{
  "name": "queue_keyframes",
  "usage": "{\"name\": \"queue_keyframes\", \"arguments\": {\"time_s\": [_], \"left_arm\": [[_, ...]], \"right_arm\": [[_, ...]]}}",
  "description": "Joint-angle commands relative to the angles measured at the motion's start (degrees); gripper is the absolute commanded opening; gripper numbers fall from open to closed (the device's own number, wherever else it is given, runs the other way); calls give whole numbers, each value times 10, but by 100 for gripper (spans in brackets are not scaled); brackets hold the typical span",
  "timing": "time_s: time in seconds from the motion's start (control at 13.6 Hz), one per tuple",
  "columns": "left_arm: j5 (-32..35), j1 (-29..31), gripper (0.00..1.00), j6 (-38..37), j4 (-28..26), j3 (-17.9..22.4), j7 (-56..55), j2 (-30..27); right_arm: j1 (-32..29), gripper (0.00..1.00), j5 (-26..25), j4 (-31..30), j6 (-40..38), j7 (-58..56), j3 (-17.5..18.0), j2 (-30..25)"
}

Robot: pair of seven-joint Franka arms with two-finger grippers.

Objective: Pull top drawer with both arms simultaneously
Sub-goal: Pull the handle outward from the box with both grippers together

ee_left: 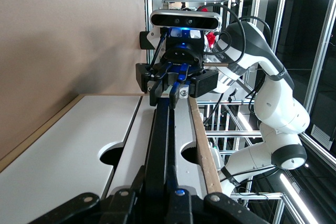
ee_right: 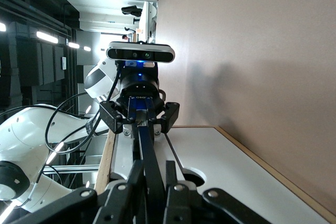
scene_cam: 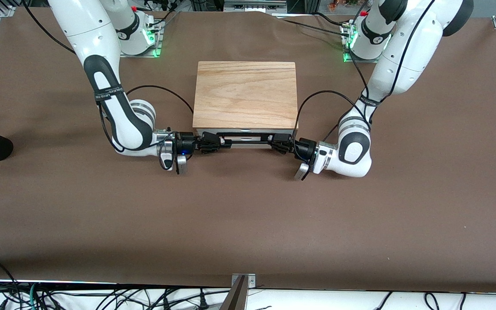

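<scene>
- Box (scene_cam: 245, 94) sits mid-table, nearer the arm bases than the front camera; light-wood top slab, white front facing the camera.
- Top drawer (scene_cam: 248, 131) looks barely out, if at all: only a thin white strip of front shows under the slab edge.
- Black bar handle (scene_cam: 248, 137) runs along the drawer front, between the two grippers.
- Right gripper (scene_cam: 212, 142) comes in sideways from the right arm's end, fingers pinched on that end of the handle.
- Left gripper (scene_cam: 280, 144) mirrors it at the left arm's end, fingers pinched on the handle too.
- Both wrist views look down the bar, each with the other gripper clamped at its far end (ee_left: 176, 80) (ee_right: 139, 115).
- Table (scene_cam: 248, 224) has a brown cover; cables lie along its near edge.
- Metal framing and strip lights show in the wrist views.
</scene>
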Motion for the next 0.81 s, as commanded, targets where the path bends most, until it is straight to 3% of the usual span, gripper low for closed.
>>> {"name": "queue_keyframes", "arguments": {"time_s": [0.0, 0.22, 0.74], "left_arm": [[-13, -2, 0, 2, 13, -3, 6, 6], [-19, -2, 0, 4, 16, -3, 4, 16], [-12, -3, 0, 36, 98, -2, -73, 43]], "right_arm": [[-13, 0, 7, 26, -21, 8, 1, 2], [-13, 0, 7, 59, -19, 8, 0, 27], [-15, 0, 5, 147, -12, 51, -4, 80]]}}
